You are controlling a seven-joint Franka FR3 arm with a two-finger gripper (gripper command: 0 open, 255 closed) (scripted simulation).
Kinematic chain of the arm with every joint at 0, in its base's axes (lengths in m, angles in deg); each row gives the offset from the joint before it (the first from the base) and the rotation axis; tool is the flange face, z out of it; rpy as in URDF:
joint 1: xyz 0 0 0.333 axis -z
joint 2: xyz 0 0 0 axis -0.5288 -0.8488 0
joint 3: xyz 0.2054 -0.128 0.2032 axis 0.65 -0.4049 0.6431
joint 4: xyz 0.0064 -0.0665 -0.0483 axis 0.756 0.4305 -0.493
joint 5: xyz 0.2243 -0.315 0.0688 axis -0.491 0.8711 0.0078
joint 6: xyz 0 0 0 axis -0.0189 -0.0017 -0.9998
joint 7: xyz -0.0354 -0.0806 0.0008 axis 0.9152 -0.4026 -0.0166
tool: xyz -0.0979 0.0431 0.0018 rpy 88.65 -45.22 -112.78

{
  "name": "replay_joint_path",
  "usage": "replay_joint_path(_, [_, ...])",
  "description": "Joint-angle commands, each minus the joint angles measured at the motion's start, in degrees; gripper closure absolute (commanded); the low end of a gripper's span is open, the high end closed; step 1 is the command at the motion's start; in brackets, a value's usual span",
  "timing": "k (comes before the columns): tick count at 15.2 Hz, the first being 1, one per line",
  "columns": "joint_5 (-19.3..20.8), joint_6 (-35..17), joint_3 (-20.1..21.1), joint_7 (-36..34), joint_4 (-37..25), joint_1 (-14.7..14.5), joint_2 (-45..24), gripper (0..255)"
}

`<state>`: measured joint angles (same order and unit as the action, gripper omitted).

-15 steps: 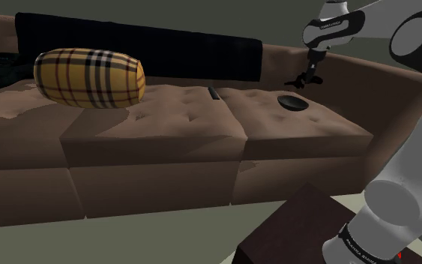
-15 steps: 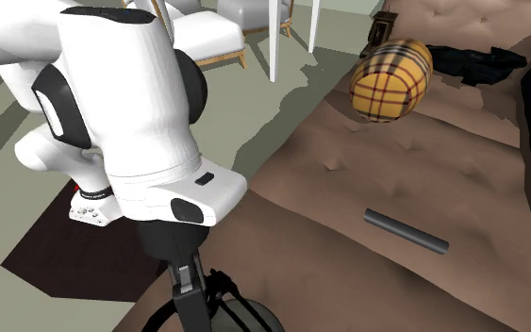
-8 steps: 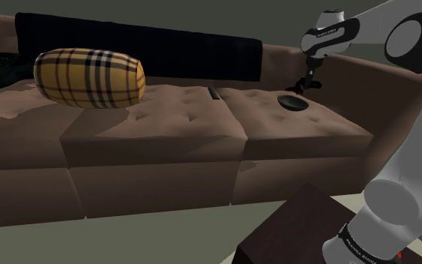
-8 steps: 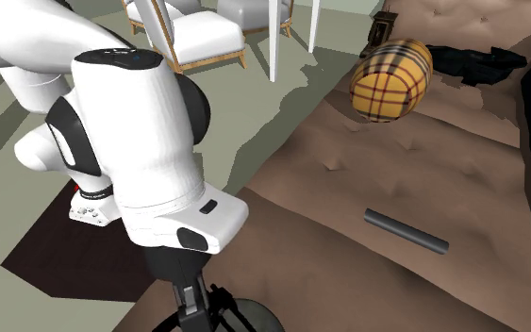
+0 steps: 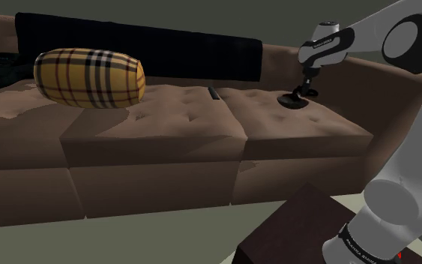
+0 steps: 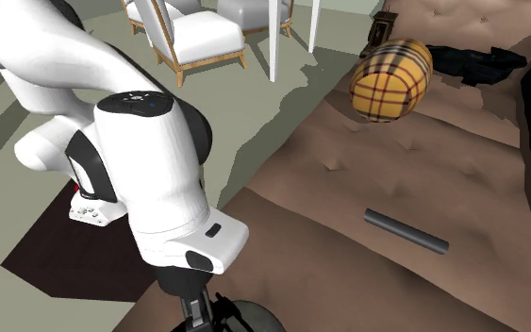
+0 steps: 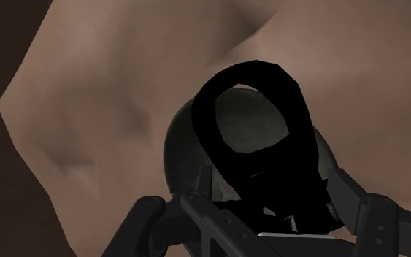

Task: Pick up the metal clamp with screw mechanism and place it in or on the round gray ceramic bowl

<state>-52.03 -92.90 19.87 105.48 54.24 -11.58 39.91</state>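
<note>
Wrist view: hand [image 7: 273,215] clasps the black clamp [image 7: 302,124] narrowly. Loop end points away from the fingers, long axis along them, with the dark bowl [image 7: 176,150] straight beyond. Shoulder view: hangs just above the bowl on the sofa seat [image 5: 202,112]. Second exterior view: bowl directly beneath the hand.

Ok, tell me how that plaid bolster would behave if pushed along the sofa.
The plaid bolster is a cylinder lying lengthwise along the sofa, so it would probably slide rather than roll. It looks plump, so likely light and squashy. The sofa has tufted dips that might check it.
</note>
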Motion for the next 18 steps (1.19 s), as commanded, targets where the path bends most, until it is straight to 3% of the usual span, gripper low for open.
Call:
replay_joint_path(1, [0.1, -1.3, 0.0, -0.3, 1.0, 0.0, -0.3, 255])
replay_joint_path(11, [0.1, -3.2, 0.0, -0.5, 2.4, 0.0, -0.9, 255])
replay_joint_path(12, [0.1, -3.2, 0.0, -0.6, 2.4, 0.0, -0.8, 0])
replay_joint_path(18, [0.5, -1.7, 0.0, -0.8, 2.2, -0.3, 0.4, 0])
